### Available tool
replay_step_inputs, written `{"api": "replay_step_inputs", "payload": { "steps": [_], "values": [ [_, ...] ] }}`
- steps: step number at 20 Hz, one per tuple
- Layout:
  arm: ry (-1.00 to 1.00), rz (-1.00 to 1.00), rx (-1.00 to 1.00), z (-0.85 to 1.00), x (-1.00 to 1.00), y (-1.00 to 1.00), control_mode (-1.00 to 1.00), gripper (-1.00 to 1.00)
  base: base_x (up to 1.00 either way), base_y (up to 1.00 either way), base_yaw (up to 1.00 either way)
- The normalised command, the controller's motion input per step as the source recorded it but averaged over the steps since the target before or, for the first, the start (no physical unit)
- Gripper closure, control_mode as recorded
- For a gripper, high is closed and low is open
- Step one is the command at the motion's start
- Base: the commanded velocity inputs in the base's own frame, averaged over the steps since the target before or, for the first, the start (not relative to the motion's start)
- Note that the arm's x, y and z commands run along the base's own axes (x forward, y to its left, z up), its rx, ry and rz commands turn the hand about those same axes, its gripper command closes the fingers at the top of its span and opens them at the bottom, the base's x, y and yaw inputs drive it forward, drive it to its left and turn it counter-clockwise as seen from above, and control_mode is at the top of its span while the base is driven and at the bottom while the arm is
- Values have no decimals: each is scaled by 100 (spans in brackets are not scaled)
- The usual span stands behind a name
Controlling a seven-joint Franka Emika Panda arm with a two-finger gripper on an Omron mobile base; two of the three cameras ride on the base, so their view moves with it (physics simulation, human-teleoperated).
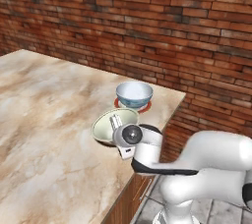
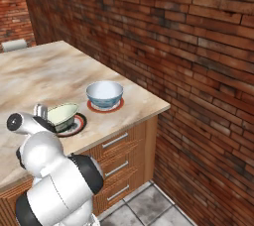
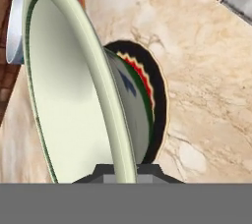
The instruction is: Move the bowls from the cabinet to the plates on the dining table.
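The pale cream-green bowl (image 1: 109, 126) (image 2: 63, 114) (image 3: 74, 100) hangs steeply tilted over the near plate (image 1: 104, 143) (image 2: 79, 124) (image 3: 160, 95), by the right edge of the dining table (image 1: 49, 120) (image 2: 49, 71). I cannot tell whether it touches the plate. My gripper (image 1: 117, 122) (image 2: 47, 116) (image 3: 125, 169) is shut on the bowl's near rim, one finger inside and one outside. Just behind it, the white bowl with the bluish outside (image 1: 134, 94) (image 2: 104, 93) (image 3: 14, 26) sits upright on the other plate (image 1: 118, 104) (image 2: 93, 107).
A red brick wall (image 1: 172, 26) (image 2: 188, 46) runs close behind and to the right of the table. Wooden drawer fronts (image 2: 116, 160) with short handles sit under the table edge, above a grey tiled floor (image 2: 144, 207). A grey object (image 2: 15, 45) stands at the table's far left.
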Motion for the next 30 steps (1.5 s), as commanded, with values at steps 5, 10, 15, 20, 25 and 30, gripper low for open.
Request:
{"api": "replay_step_inputs", "payload": {
  "steps": [5,10,15,20,25,30],
  "values": [
    [0,15,0,-53,40,-39,-100,100,0,0,0],
    [-1,15,0,-45,41,-39,-100,100,0,0,0],
    [-1,17,0,-37,22,-25,-100,100,0,0,0],
    [-2,20,0,-8,-10,0,-100,100,0,0,0],
    [-2,20,0,0,-17,0,-100,100,0,0,0],
    [-4,17,0,0,-29,0,-100,100,0,0,0]
  ]
}}
